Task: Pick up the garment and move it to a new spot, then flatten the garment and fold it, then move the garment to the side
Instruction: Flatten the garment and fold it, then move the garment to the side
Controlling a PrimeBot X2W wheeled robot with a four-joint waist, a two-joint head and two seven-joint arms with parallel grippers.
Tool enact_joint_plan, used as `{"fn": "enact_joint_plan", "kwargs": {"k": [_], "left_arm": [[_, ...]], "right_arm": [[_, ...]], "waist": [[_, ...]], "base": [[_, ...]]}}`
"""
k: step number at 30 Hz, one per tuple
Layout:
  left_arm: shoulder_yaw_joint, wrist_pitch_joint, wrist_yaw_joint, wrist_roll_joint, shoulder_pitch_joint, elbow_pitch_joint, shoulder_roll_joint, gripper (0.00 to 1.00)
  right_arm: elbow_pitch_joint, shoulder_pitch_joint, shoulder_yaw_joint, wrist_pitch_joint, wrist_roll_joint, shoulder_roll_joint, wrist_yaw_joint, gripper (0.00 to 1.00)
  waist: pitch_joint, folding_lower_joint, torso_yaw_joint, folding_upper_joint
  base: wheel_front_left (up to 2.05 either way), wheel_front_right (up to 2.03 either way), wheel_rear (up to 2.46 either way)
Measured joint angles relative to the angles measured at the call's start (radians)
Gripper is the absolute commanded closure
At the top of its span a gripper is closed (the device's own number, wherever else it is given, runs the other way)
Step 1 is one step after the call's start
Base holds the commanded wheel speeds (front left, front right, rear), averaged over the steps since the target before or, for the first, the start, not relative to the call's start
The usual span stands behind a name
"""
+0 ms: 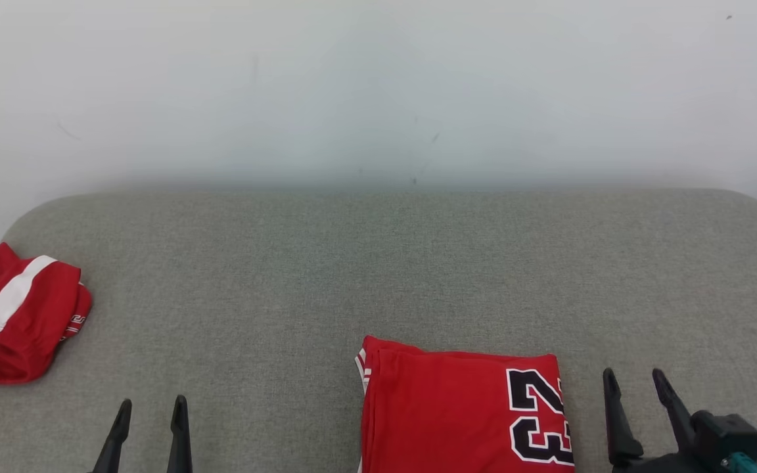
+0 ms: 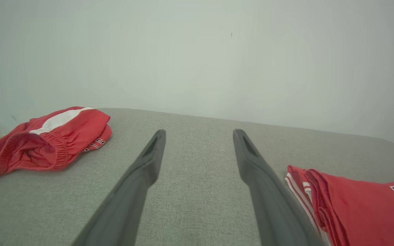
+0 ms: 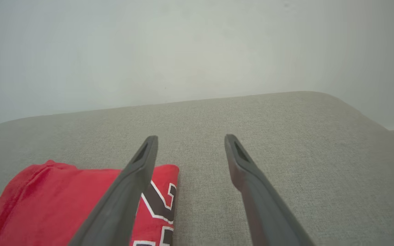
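Right gripper [image 1: 633, 376] just beside garment [image 1: 457, 407].

Soft matt red cloth jersey [image 1: 444, 407], finely meshed cloth shorts [image 1: 17, 315], a bench [image 1: 352, 276] covered in coarse grey woven fabric, and a left claw [image 1: 152, 401] of matt dark plastic.

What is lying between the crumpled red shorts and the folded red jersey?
Bare grey cushion and, nearest the robot, the open left gripper; the head view shows this.

Grey fabric cushion [image 1: 378, 263] against a plain pale wall [image 1: 378, 85].
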Motion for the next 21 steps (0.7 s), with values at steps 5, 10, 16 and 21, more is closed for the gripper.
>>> {"fn": "enact_joint_plan", "kwargs": {"k": [5,10,16,21], "left_arm": [[0.009,0.000,-0.004,0.031,0.010,0.038,-0.006,0.00],[0.030,0.000,-0.012,0.048,0.029,0.054,-0.012,0.00],[0.047,0.000,-0.021,0.048,0.037,0.058,-0.020,0.00],[0.055,0.000,-0.029,0.048,0.043,0.059,-0.023,0.00]], "right_arm": [[0.061,0.000,-0.020,-0.024,-0.036,-0.001,0.000,0.00],[0.085,-0.005,-0.040,-0.033,-0.034,0.000,0.000,0.00],[0.089,-0.008,-0.049,-0.032,-0.031,0.000,0.000,0.00],[0.094,-0.012,-0.042,-0.025,-0.022,0.000,0.000,0.00]], "waist": [[-0.004,0.0000,-0.011,0.0000],[-0.012,0.0001,-0.020,0.0000],[-0.014,0.0001,-0.026,0.0000],[-0.012,0.0001,-0.028,0.0000]], "base": [[0.00,0.00,0.00],[0.00,0.00,0.00],[0.00,0.00,0.00],[0.00,0.00,0.00]]}}
